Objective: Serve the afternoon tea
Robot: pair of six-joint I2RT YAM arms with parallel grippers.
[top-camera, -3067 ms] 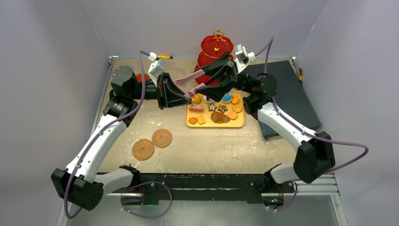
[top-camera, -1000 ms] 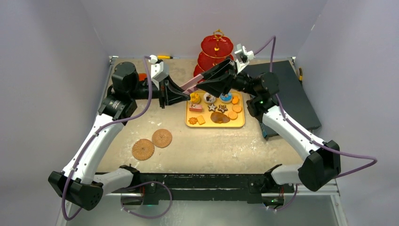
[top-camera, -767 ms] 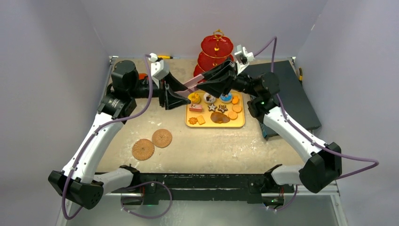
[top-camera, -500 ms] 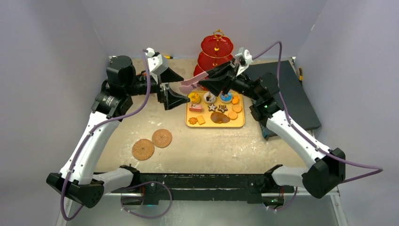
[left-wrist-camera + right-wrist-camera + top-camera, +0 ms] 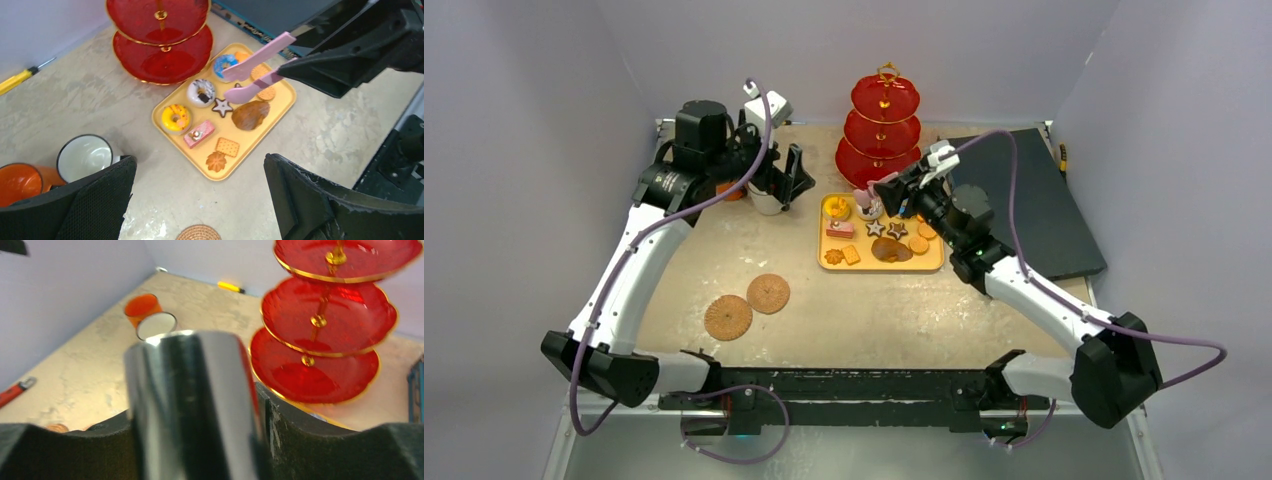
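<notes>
The red three-tier stand (image 5: 884, 130) with a gold handle stands at the back of the table. In front of it, pastries and biscuits (image 5: 879, 235) lie on a yellow tray (image 5: 934, 262). My right gripper (image 5: 896, 195) is shut on the metal tongs (image 5: 192, 400). Their pink tips (image 5: 257, 67) hang over the tray's far side. My left gripper (image 5: 200, 200) is wide open and holds nothing, above the white mug (image 5: 85, 157) and the orange mug (image 5: 17, 182) to the left of the tray.
Two woven coasters (image 5: 746, 305) lie near the front left. A dark board (image 5: 1024, 200) covers the right side of the table. A yellow screwdriver (image 5: 17, 80) lies by the back wall and a red-handled tool (image 5: 15, 390) at the left edge.
My left gripper has opened, let go of the tongs' pink tips and drawn back left over the mugs. My right gripper has swung down toward the tray with the tongs.
</notes>
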